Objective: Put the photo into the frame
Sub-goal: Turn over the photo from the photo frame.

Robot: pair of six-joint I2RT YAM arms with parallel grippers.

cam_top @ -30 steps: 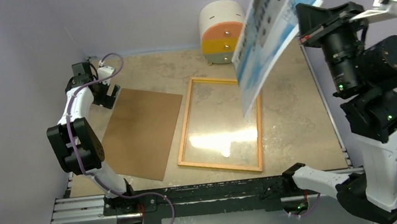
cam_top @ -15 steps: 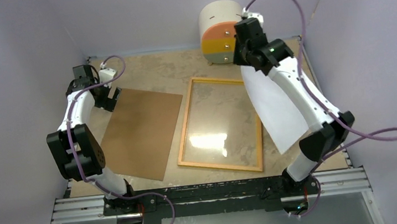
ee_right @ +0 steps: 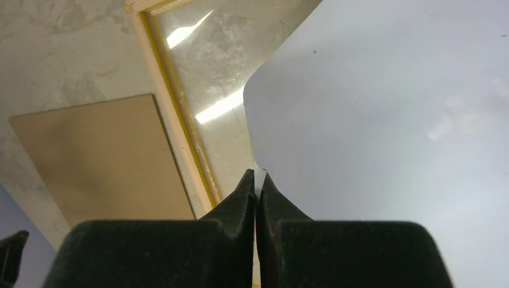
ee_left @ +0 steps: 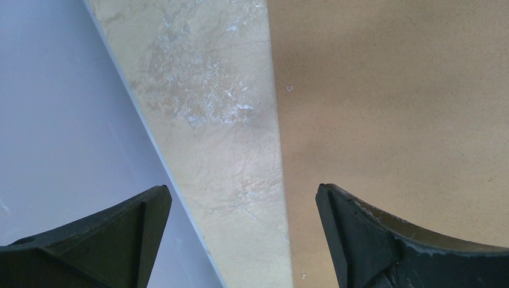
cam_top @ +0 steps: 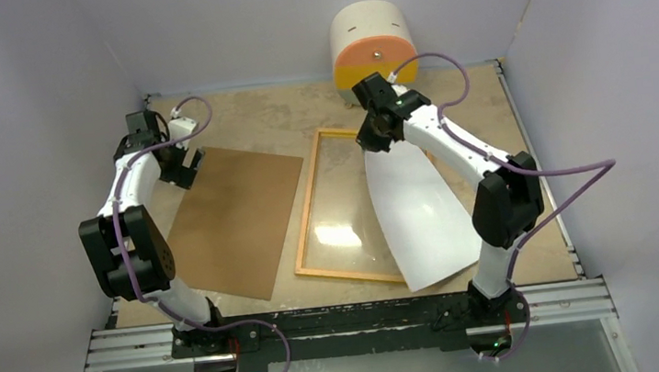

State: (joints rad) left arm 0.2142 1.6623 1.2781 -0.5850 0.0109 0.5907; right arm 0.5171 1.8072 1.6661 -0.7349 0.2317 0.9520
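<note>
Holding the photo (cam_top: 417,223) by its far edge, the right gripper (cam_top: 374,135) is clamped shut on the sheet just above the far rail of the frame (cam_top: 309,202). The white back faces up. We judge that is deliberate: the picture side faces down toward the glass, as it should if the frame lies on its front. Pinching one edge lets the rest of the sheet drape, so it can be laid down gradually.

The photo now covers the right part of the pane. It sits skewed, its near corner passing over the near rail, so we think it still needs squaring before it can drop inside the rails. In the right wrist view the closed gripper (ee_right: 256,177) bites the sheet's edge, with the photo (ee_right: 390,120) spreading right and the frame's rail (ee_right: 174,120) running to its left.

The left gripper (cam_top: 183,164) stands wide open and holds nothing. It hovers at the far left corner of the brown backing board (cam_top: 237,219), which lies flat on the surface (cam_top: 245,121) left of the frame, probably waiting its turn.

A second ago the right arm held the photo high on the right, printed side showing. Half a second ago the sheet hung by the frame's right rail. It has since swung left and down over the glass. The left arm, board and frame have hardly moved.
</note>
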